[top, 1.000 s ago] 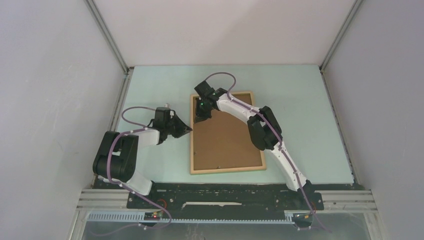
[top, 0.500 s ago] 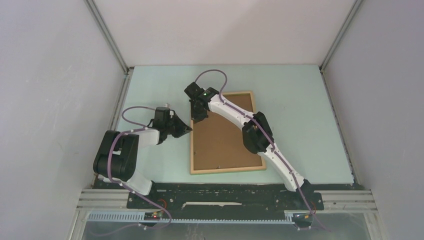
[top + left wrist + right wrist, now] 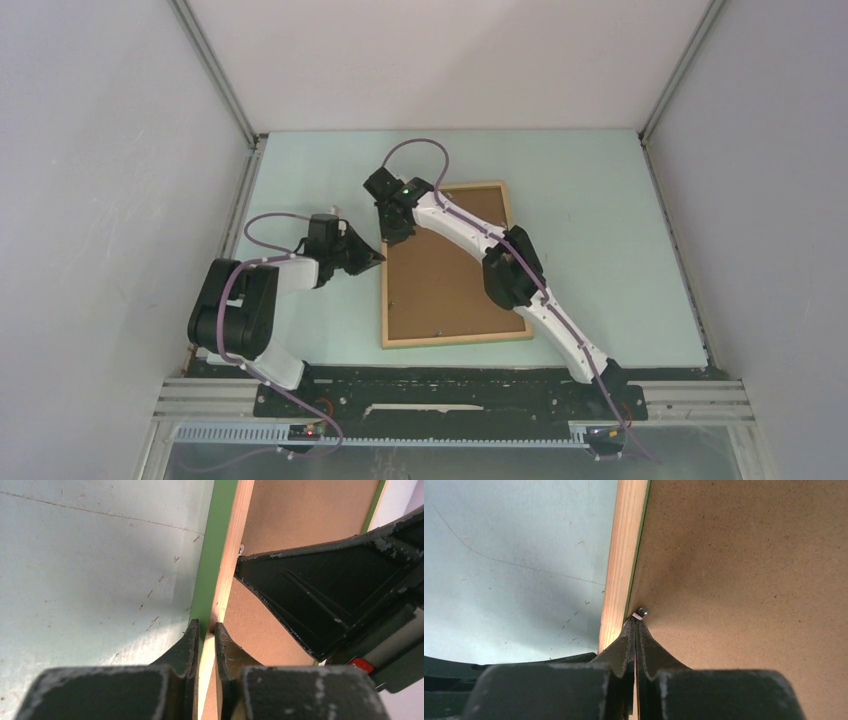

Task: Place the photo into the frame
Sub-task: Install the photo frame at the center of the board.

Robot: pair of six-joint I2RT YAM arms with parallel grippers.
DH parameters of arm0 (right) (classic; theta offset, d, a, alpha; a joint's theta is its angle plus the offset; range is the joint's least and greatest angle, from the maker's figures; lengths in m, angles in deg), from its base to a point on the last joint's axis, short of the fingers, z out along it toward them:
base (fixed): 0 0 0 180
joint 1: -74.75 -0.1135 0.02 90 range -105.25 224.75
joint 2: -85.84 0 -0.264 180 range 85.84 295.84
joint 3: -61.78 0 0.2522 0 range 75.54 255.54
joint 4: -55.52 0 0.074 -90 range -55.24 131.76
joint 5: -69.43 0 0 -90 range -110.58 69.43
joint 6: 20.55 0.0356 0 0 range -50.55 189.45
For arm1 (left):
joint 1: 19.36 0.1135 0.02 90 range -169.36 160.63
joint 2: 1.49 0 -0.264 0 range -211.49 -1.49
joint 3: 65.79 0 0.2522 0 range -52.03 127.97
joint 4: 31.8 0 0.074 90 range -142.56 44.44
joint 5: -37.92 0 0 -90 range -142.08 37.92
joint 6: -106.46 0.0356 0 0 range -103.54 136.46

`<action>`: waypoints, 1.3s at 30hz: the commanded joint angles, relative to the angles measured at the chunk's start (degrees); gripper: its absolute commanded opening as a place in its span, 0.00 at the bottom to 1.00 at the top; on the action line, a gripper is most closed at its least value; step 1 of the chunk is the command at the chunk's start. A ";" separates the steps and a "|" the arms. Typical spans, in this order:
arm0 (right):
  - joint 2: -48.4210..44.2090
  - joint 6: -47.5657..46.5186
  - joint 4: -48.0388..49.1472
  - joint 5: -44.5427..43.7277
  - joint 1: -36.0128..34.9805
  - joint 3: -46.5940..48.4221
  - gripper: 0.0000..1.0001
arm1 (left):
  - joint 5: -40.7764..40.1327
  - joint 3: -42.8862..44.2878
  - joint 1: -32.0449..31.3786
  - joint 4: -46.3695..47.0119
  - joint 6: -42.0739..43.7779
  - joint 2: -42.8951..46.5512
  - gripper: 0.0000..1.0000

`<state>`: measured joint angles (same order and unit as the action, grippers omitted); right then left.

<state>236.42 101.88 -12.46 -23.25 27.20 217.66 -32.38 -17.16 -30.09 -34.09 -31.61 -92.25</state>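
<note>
Frame: flat on bench near its middle, back side up, pale wood rim showing, long sides running from near edge toward far edge.
Backing board: brown, seated inside rim, covering the whole opening.
Photo: not in view; under board or elsewhere, cannot tell.
Left tool: pinching left rail of frame between 2 fingers, green face showing beside the wood.
Right tool: pressed together, tips at small metal tab on inner edge of left rail, toward frame's far-left corner.
Step, likely: turning or prying tab to free board.
Risk: tips slipping off tiny tab and gouging board; hard push skidding or lifting frame, twisting rail out of left pinch; 2 tools crowded on same rail, hence collision.
</note>
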 commanded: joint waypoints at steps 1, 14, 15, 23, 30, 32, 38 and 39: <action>4.88 -4.29 -2.72 -7.72 -2.73 0.69 0.00 | 6.51 -0.18 -2.88 -1.10 -1.30 -1.06 0.06; 5.27 -8.84 2.27 -1.74 -3.86 1.32 0.00 | 9.05 -3.05 -4.43 4.94 -5.30 -3.43 0.06; 4.50 -8.10 4.61 1.14 -3.39 -0.05 0.00 | 9.13 -3.12 -4.75 5.21 -5.66 -3.58 0.06; -6.85 1.21 37.22 29.13 3.30 -26.37 0.03 | 9.88 -4.73 -3.96 5.91 -6.35 -1.40 0.06; -8.28 5.87 49.72 39.06 5.54 -32.68 0.08 | 11.39 -5.05 -3.96 7.45 -7.50 -0.45 0.06; -8.65 8.29 53.49 41.75 6.14 -34.50 0.09 | 11.24 -5.07 -3.98 6.93 -7.48 0.33 0.06; -12.00 5.67 45.61 39.84 7.39 -32.95 0.14 | 10.65 -5.99 -3.96 6.46 -7.30 1.93 0.07; -13.00 4.05 40.30 37.61 7.58 -31.34 0.17 | 10.50 -6.15 -3.96 6.30 -7.09 2.06 0.07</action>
<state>225.78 107.43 29.35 16.48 37.73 181.97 -32.14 -21.44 -30.20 -26.16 -36.18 -91.90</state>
